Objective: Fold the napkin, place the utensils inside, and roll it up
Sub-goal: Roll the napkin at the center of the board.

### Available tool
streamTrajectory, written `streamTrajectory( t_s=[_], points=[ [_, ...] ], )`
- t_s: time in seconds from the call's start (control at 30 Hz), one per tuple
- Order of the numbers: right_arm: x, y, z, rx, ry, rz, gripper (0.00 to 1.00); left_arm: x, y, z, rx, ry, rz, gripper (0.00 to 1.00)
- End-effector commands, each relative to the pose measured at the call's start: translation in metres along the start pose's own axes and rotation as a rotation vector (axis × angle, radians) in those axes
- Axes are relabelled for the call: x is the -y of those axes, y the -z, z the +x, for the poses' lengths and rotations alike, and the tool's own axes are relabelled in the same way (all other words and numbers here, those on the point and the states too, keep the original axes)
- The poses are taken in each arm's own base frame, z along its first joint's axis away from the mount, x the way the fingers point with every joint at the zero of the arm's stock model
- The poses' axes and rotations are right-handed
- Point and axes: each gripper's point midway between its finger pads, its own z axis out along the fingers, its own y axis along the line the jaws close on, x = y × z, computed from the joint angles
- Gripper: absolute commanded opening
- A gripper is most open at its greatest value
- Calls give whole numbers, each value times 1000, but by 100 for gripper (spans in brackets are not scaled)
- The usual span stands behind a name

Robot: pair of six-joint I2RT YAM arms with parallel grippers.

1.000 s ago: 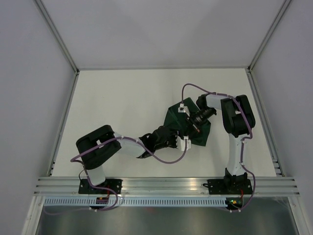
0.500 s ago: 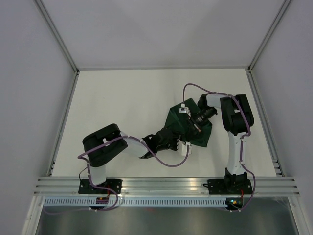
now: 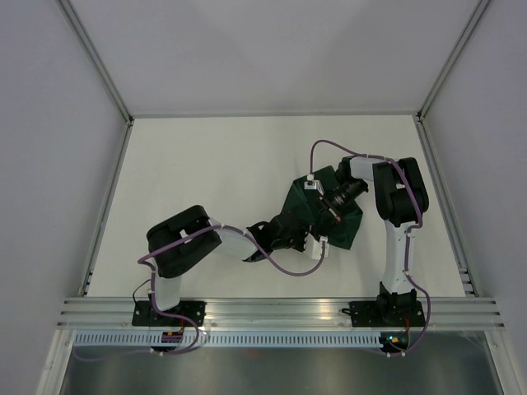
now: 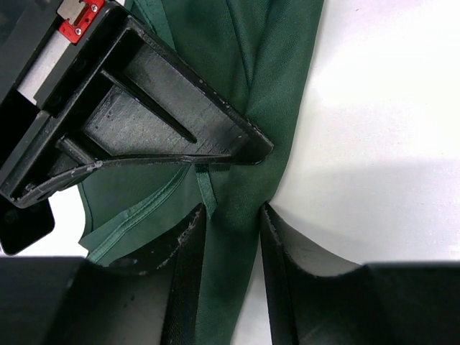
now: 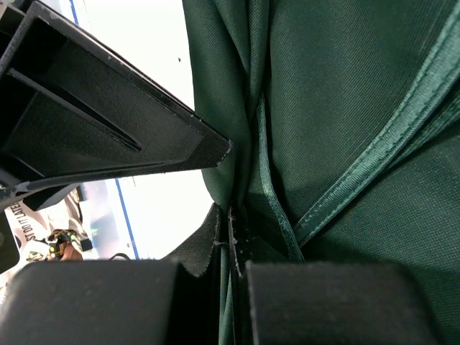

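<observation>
Plain dark green, matte and without print, all over the napkin (image 5: 345, 108), with a slightly shinier hem band in the same green. Flat white on the table (image 3: 206, 181), pale grey on the walls (image 3: 49, 164). Black and white on the left arm (image 3: 185, 247) and right arm (image 3: 399, 206), purple on the cables (image 3: 288, 271), and a small red tag (image 4: 75, 14) against black plastic.
</observation>
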Motion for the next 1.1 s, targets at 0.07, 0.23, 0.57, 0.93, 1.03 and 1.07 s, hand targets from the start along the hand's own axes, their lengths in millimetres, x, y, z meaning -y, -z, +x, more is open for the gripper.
streamTrajectory(
  t_s=[0.07, 0.23, 0.57, 0.93, 1.03, 1.07],
  points=[
    [44, -3, 9, -74, 151, 105, 1, 35, -5, 8, -36, 25, 173, 40],
    [45, -3, 7, -74, 154, 107, 0, 45, -5, 10, -58, 36, 242, 33],
    [49, 2, -1, -58, 167, 149, 1, 55, -4, 2, -89, 126, 347, 17],
    [49, 33, -54, 100, 211, 354, 22, 89, 8, -13, -157, 436, 544, 2],
    [47, 47, -71, 162, 221, 426, 34, 95, 10, -21, -175, 552, 580, 2],
    [49, 51, -79, 188, 238, 456, 40, 97, 11, -23, -173, 575, 595, 2]
  ],
)
